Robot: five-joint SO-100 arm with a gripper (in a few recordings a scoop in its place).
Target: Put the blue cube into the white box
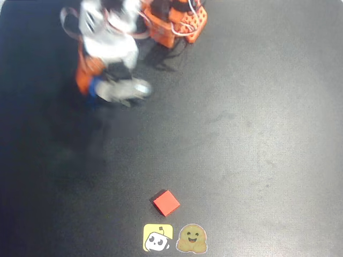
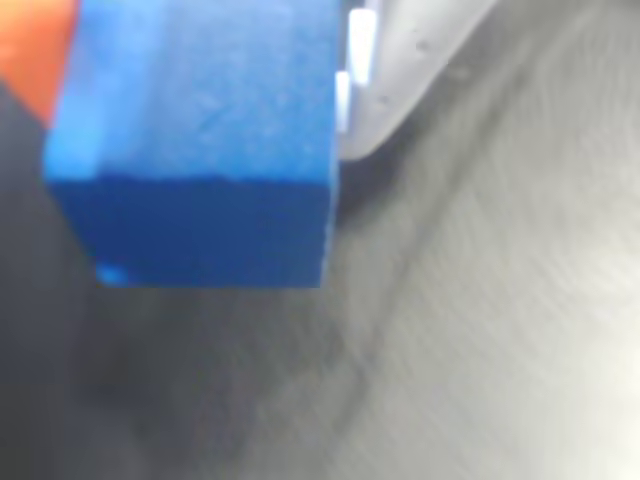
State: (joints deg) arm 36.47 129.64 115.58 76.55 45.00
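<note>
In the overhead view the arm (image 1: pixel 110 48) stood at the upper left; the block (image 1: pixel 166 203) lay well below (just above two stickers (image 1: pixel 174 238)).

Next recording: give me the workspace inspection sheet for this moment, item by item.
Surface: dark matte table, bare over most of its area.
Job's things: blue cube held between an orange finger and a white finger in the wrist view, lifted off the table. White box: nothing seen.
Clutter: red cube near the bottom edge of the overhead view; below it two stickers, a yellow one and a brown smiling one.
End effector: blurred at upper left in the overhead view, shut on the blue cube.
Cables: white wires at the orange base.
Surroundings: nothing seen.
</note>
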